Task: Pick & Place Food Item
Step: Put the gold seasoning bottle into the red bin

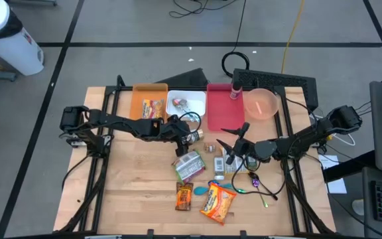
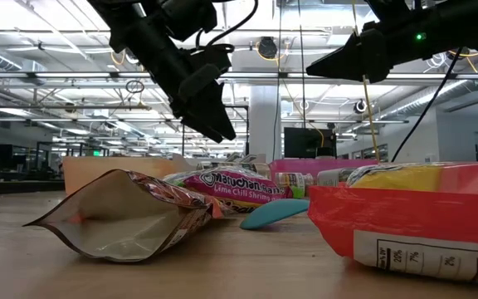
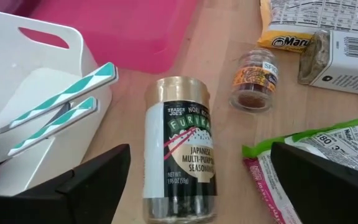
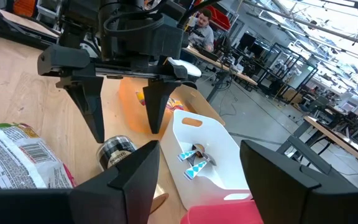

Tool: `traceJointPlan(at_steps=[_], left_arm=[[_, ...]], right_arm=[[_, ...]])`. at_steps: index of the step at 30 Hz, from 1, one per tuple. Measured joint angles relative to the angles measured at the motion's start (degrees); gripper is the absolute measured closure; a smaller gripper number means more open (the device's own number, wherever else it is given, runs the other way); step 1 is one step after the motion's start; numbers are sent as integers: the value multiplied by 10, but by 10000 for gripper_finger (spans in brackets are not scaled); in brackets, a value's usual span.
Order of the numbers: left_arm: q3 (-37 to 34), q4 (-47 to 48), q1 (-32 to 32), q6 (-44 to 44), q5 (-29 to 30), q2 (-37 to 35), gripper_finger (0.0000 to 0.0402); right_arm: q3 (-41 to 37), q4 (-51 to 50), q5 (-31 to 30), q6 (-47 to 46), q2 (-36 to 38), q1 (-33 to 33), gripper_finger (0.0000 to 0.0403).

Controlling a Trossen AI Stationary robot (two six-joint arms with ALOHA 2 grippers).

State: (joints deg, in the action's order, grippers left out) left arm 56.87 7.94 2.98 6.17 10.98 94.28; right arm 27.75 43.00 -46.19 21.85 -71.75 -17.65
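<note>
A Trader Joe's furikake seasoning jar (image 3: 180, 149) with a gold lid lies on its side on the wooden table, just off the white tray (image 3: 42, 81). My left gripper (image 3: 197, 186) hovers over it, tilted downward and open, one finger on either side of the jar and not touching it. From the right wrist view the same gripper (image 4: 124, 134) stands above the jar (image 4: 118, 152). In the high view, jar (image 1: 192, 137) and left gripper (image 1: 181, 135) are at mid-table. My right gripper (image 1: 227, 138) waits level above the table, open and empty.
Along the far side stand an orange tray (image 1: 150, 103), the white tray (image 1: 186, 103), a red tray (image 1: 221, 106) and a pink bowl (image 1: 262, 103). A small spice jar (image 3: 253, 81), a ramen packet (image 1: 190, 166), a candy pack (image 1: 184, 196) and an orange snack bag (image 1: 217, 202) lie nearby.
</note>
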Motion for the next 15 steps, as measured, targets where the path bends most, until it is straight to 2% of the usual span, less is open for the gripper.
traceJointPlan(at_steps=[15], left_arm=[[0,-1,0,0,0,0,7]], right_arm=[[0,0,0,-1,0,0,183]])
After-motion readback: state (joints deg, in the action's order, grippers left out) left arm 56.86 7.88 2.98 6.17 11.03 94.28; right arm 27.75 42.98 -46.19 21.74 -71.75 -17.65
